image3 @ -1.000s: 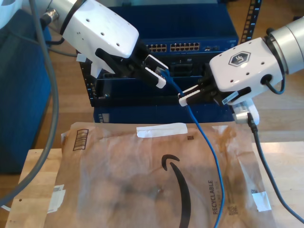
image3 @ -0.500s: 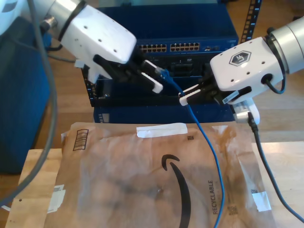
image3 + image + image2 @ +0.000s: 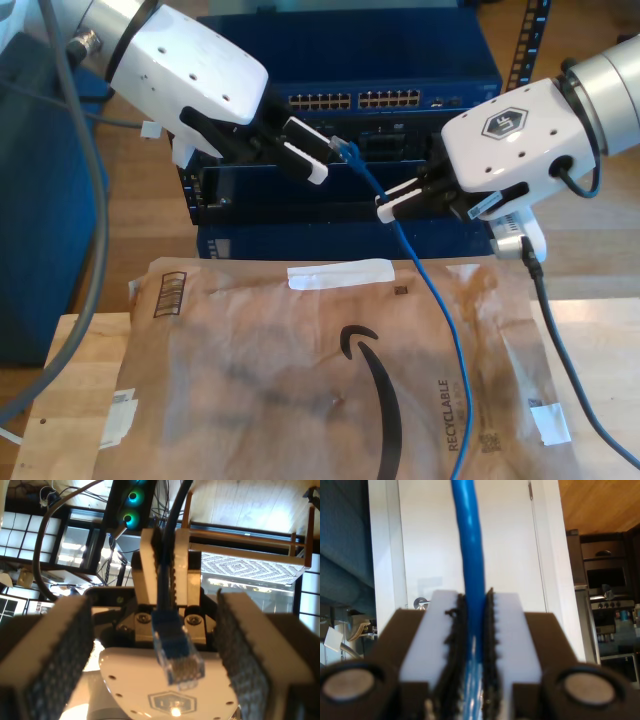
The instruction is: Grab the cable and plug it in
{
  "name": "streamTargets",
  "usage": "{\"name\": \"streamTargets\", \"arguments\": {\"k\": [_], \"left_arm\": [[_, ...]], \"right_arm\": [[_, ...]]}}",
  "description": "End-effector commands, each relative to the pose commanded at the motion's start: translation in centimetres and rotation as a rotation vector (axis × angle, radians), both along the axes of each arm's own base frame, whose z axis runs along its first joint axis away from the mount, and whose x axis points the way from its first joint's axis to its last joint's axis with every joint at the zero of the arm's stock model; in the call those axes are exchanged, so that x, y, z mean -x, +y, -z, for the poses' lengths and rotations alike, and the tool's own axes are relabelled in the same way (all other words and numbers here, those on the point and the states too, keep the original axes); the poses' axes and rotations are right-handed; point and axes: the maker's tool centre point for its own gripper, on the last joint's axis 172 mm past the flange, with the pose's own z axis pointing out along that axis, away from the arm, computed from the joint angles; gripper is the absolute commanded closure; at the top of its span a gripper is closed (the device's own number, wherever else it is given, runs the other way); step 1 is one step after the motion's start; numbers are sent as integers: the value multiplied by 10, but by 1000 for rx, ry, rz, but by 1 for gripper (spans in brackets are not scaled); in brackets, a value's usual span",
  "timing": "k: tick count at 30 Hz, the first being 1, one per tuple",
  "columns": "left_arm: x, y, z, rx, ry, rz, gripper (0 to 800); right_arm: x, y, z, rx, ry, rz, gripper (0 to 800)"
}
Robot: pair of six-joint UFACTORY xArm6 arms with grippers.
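The cable (image 3: pixel 432 292) runs up from the near edge of the padded envelope (image 3: pixel 250 380), across its right half in the exterior view, and rises off the paper to my second gripper (image 3: pixel 386 206). That gripper is clamped on the blue cord a short way behind the plug (image 3: pixel 343 151). My second wrist view shows the cable (image 3: pixel 470 540) pinched between the closed toothed pads (image 3: pixel 454 630).

The free end slants up and to the exterior view's left, so the plug is in the air in front of the network switch (image 3: pixel 400 70) and its row of ports (image 3: pixel 360 100).

My first gripper (image 3: pixel 310 152) is spread open at the plug. In my first wrist view the grey pads (image 3: pixel 55 655) stand well apart on either side of the plug (image 3: pixel 175 650), which points toward that camera. Neither pad touches it. I cannot tell how far the plug reaches in between the fingers.

The step in hand looks like a handover, with my first gripper taking the plug so it can carry it to a port. To do it well:

- Centre the plug between the pads before closing.
- Close on the blue boot, not on the clear tip or the latch tab.
- Keep my second gripper clamped until the new grip is firm, then release it so the cord does not twist the plug off line.
- Leave the tip protruding and square to the port face.
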Motion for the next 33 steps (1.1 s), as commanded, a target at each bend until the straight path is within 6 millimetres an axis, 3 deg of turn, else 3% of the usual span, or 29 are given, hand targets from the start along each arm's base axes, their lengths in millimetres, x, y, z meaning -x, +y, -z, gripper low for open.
{"name": "streamTargets", "arguments": {"k": [17,24,33], "left_arm": [[3,-1,0,2,7,9,456],[1,0,0,2,4,3,547],[-1,-4,-6,27,2,-2,559]], "right_arm": [[8,11,3,6,3,-36,780],[7,12,4,5,6,-34,780],[6,12,8,5,16,-34,780]]}}
